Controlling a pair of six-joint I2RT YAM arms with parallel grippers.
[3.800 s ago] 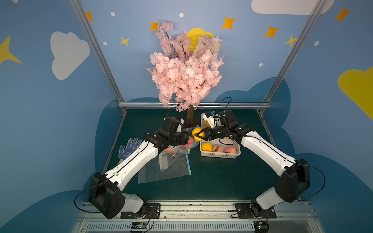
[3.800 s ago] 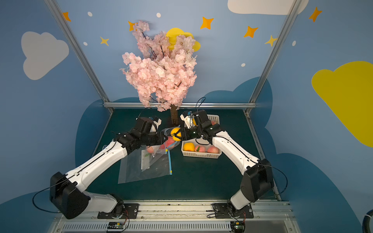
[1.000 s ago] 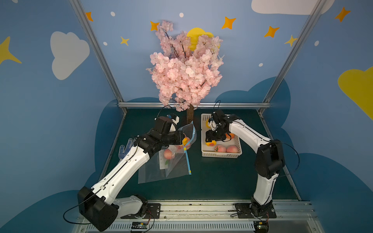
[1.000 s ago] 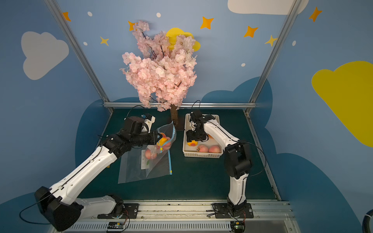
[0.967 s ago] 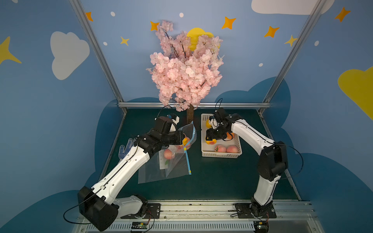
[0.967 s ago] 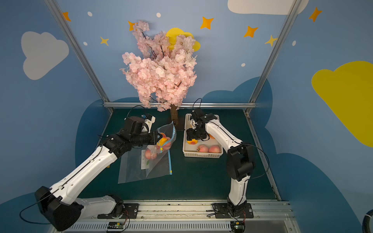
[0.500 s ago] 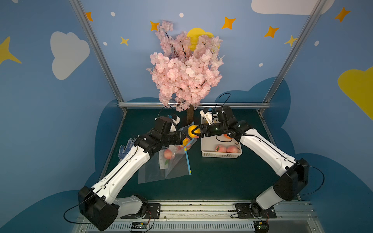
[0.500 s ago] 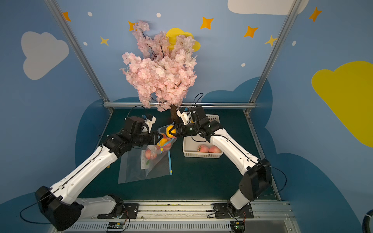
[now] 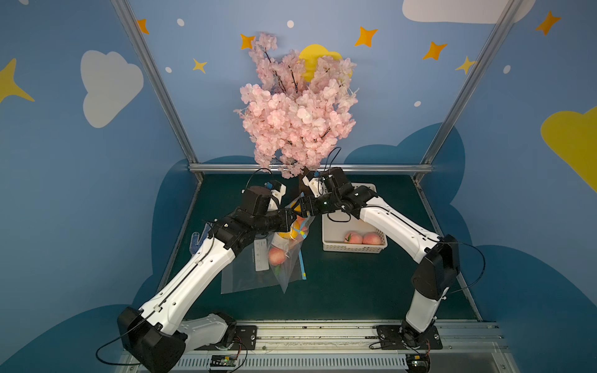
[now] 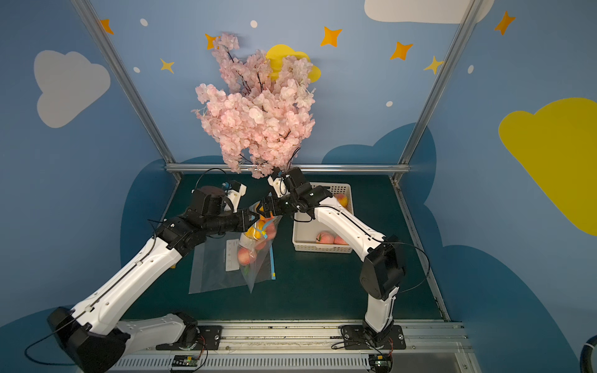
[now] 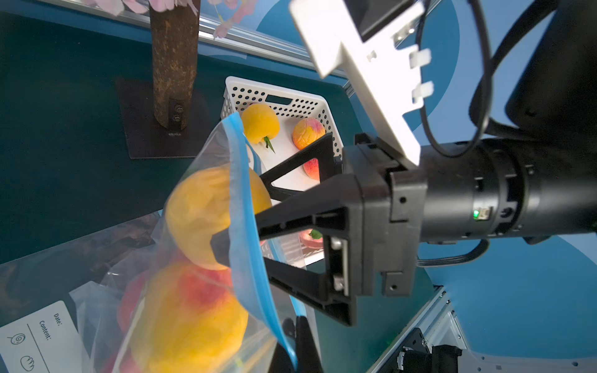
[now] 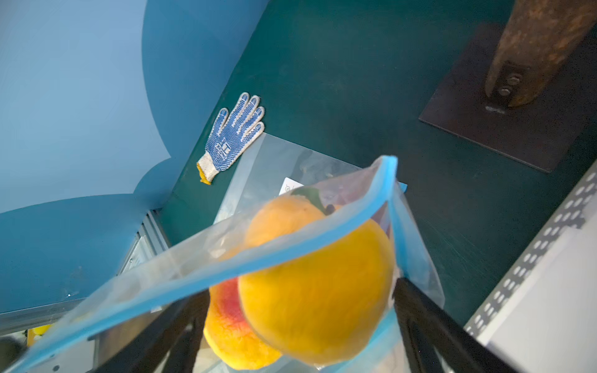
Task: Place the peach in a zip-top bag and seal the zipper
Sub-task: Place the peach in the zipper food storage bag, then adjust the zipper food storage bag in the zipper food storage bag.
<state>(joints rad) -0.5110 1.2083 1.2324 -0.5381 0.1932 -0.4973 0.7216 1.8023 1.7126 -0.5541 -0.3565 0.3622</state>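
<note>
At the centre of both top views, a yellow peach sits inside the mouth of the raised bag, between the right gripper's wide-spread jaws, seemingly just clear of them, while the left gripper pinches the bag's blue rim.

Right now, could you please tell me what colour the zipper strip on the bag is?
Light blue. The zipper strip shows best in the right wrist view.
</note>
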